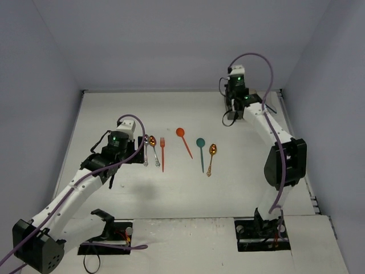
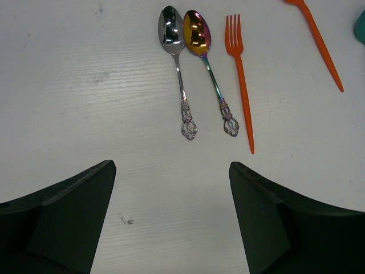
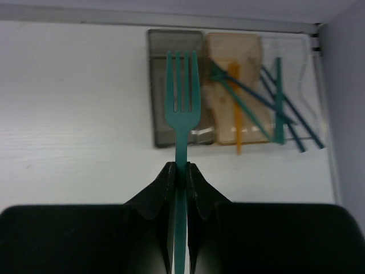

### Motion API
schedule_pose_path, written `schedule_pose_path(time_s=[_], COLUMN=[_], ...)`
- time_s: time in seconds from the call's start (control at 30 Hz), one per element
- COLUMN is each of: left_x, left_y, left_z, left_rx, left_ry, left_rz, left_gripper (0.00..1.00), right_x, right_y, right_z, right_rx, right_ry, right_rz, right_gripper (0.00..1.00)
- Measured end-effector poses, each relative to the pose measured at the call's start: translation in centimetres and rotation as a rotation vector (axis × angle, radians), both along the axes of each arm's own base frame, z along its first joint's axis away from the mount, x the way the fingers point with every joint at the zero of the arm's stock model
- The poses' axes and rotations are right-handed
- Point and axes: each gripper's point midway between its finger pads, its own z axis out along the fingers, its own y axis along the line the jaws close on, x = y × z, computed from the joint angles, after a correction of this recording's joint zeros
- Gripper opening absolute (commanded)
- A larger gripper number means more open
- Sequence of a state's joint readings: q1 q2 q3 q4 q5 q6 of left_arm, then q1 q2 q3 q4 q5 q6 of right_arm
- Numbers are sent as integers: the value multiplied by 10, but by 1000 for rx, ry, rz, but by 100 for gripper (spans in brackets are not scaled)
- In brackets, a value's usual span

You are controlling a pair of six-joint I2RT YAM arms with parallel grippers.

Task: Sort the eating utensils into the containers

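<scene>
My right gripper (image 3: 181,165) is shut on a teal fork (image 3: 181,103), tines forward, held in front of the containers. These are a dark grey bin (image 3: 162,57), an orange-tan bin (image 3: 251,51) and a clear bin (image 3: 299,57) against the back wall. Teal, blue-grey and orange utensils (image 3: 278,100) lie across the tan and clear bins. My left gripper (image 2: 171,165) is open and empty above the table, just short of a silver spoon (image 2: 171,28), a gold spoon (image 2: 197,31) and an orange fork (image 2: 239,57). In the top view it (image 1: 136,153) is left of them.
An orange spoon (image 1: 183,140), a teal spoon (image 1: 201,149) and a second gold spoon (image 1: 211,155) lie mid-table, right of the orange fork (image 1: 162,153). My right arm (image 1: 285,160) reaches to the back right corner and hides the bins in the top view. Walls close the table's back and sides.
</scene>
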State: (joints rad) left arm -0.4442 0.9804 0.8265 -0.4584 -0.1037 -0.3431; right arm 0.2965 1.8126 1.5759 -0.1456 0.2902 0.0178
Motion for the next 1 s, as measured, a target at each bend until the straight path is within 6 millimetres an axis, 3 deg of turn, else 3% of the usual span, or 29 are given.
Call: schedule_pose_path(time_s=[0.1, 0.2, 0.4, 0.57, 0.7, 0.9, 1.0], left_x=[0, 0, 1, 1, 2, 1, 1], left_y=[0, 0, 0, -1, -1, -2, -3], left_z=[-4, -4, -5, -9, -13, -15, -15], left_rx=[6, 8, 11, 21, 26, 25, 23], left_ry=[13, 14, 18, 31, 42, 50, 51], left_rz=[-2, -4, -5, -8, -9, -14, -17], left_gripper=[78, 78, 78, 78, 78, 78, 78], right_x=[18, 42, 76, 90, 90, 91, 91], right_y=[-45, -74, -115, -121, -121, -123, -122], right_z=[6, 0, -43, -87, -115, -117, -109], right_rx=[-40, -67, -103, -120, -130, -143, -143], right_ry=[2, 12, 84, 154, 205, 214, 200], right_rz=[-27, -24, -23, -7, 5, 1, -3], right_gripper=[0, 0, 0, 6, 24, 53, 56])
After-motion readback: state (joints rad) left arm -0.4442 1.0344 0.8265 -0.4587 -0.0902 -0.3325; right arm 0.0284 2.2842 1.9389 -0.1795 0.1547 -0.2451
